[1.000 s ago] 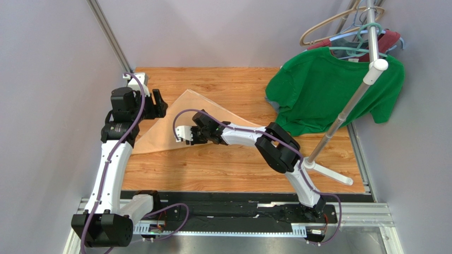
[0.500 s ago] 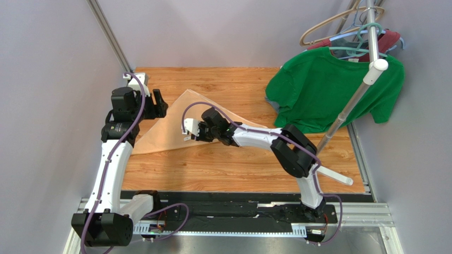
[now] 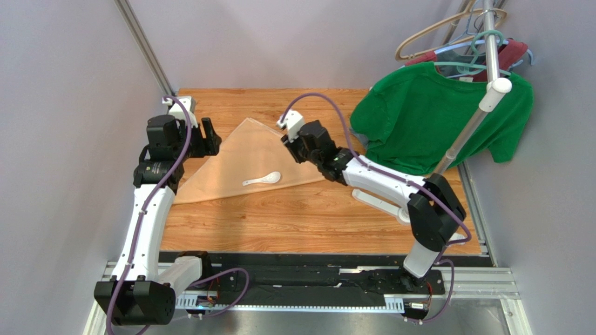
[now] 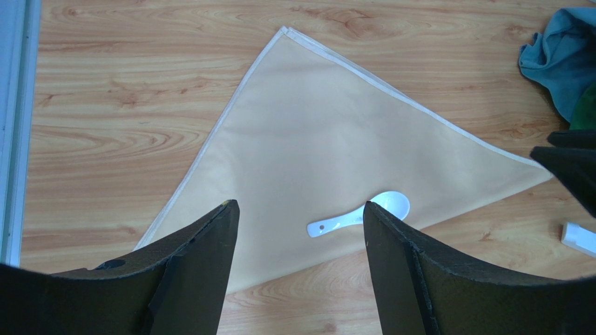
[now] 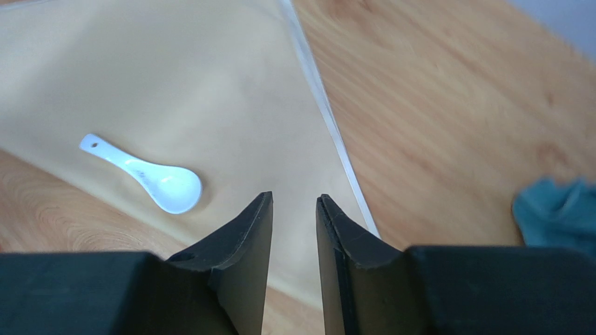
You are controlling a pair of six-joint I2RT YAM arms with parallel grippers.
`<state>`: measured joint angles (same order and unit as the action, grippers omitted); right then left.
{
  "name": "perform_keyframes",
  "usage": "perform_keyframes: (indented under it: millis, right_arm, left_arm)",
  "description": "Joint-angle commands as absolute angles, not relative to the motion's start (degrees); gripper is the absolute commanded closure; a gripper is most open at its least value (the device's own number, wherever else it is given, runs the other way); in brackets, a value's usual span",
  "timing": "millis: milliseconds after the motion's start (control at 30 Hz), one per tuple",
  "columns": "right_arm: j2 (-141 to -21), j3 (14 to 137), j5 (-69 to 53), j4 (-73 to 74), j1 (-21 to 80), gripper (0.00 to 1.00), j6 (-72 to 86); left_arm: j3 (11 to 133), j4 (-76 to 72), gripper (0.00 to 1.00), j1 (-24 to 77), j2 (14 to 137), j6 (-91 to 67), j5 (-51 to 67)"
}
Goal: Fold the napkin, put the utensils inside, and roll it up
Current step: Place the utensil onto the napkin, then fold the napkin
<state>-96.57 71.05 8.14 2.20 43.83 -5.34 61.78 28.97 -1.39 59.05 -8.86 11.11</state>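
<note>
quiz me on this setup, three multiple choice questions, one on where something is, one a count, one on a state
1. Where does the spoon lie relative to the napkin?
A. on its far tip
B. on it, close to its near edge
C. hidden under a fold

2. How many spoons show?
A. one
B. two
C. three

3. How do the left fingers stand?
A. shut on the spoon
B. shut on a napkin corner
C. open, holding nothing

Answers:
1 B, both wrist views show the spoon resting on top of the cloth, just inside the near edge.
2 A, only one white spoon appears in any view.
3 C, the left wrist view shows a wide gap with nothing in it.
</note>
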Motion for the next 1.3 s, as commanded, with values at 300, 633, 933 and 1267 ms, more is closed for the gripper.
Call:
perform_keyframes:
  millis: [300, 633, 933, 1267]
  right_arm:
    - [-87.71, 53.71, 21.69, 4.66, 31.03, 0.66, 37.07]
    - [-89.12, 47.99, 25.13, 2.99, 25.76, 0.62, 50.79]
    - [-91.85, 47.38, 19.08, 0.62, 23.82, 0.6, 53.52]
    - [-94.48, 46.67, 15.47, 0.53, 23.99, 0.56, 56.78]
  left_arm:
    - [62.84, 27.42, 0.25, -1.76, 58.62, -10.19, 13.27]
    - [62.58, 27.16, 0.26, -1.67, 58.54, -10.28, 13.71]
    - [62.67, 27.07, 0.26, -1.67, 58.54, -10.46, 14.33]
    - [62.67, 27.16, 0.26, -1.67, 58.71, -10.72, 14.85]
